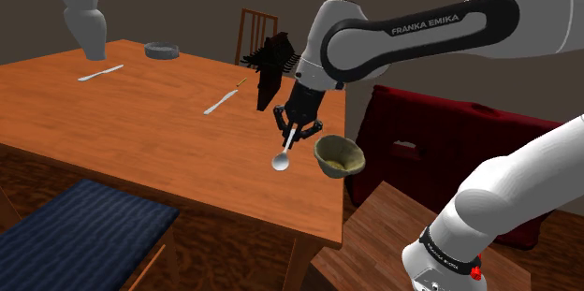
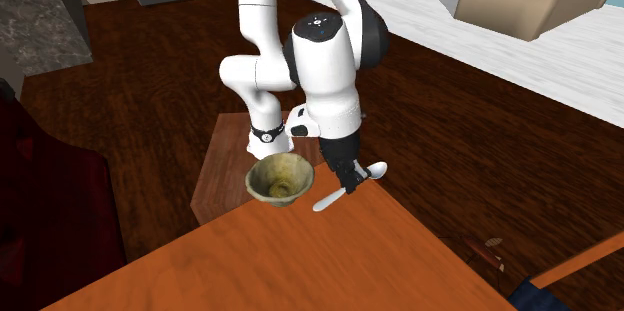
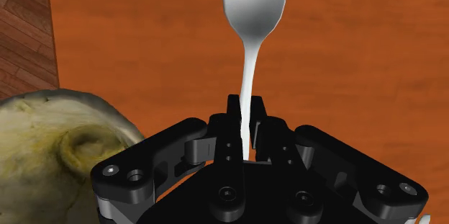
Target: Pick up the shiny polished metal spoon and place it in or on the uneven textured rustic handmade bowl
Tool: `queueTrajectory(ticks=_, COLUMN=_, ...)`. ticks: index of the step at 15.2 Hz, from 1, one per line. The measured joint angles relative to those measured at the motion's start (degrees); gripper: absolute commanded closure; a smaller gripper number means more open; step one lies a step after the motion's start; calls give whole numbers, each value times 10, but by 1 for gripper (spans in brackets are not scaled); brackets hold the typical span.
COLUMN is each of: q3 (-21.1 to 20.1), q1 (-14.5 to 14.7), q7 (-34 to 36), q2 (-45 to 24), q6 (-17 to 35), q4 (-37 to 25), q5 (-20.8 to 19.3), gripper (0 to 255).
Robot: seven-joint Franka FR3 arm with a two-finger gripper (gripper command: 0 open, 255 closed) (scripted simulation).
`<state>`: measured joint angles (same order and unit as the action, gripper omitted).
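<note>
Claw point(image 3: 246, 117) was clenched on the spoon point(image 3: 253, 14), both black fingers clamped on the thin handle around its middle. The front part of the handle and the spoon's rounded head stuck out to one side of the fingertips, pale and glossy, over the orange-brown wooden bench point(image 1: 140, 121). In the shoulder view the spoon was held roughly level across the claw, head toward the camera, close above the bench top near its edge; contact with the surface could not be judged. The bowl point(image 1: 339, 156), rough and yellowish-green with an uneven rim, sat at the bench edge just beside the claw, toward the shoulder view's right. Spoon was not over the bowl; a small gap showed between the two in both exterior views. Further along the bench, well apart from the claw, lay two pale utensils point(image 1: 222, 102), a small grey dish point(image 1: 161, 50) and a white vase point(image 1: 84, 22).
</note>
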<state>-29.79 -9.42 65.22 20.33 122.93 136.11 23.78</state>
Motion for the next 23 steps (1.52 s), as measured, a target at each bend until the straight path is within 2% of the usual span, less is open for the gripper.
queueTrajectory(ticks=11, q3=23, q1=-2, q7=4, q2=37, q6=-87, q4=-49, q5=-6, gripper=255)
queueTrajectory(ticks=18, q3=102, q1=-16, q7=-82, q2=114, q6=-130, q4=11, q5=-12, gripper=255)
queueTrajectory(ticks=23, q3=165, q1=-35, q7=-146, q2=165, q6=-165, q4=47, q5=-34, gripper=255)
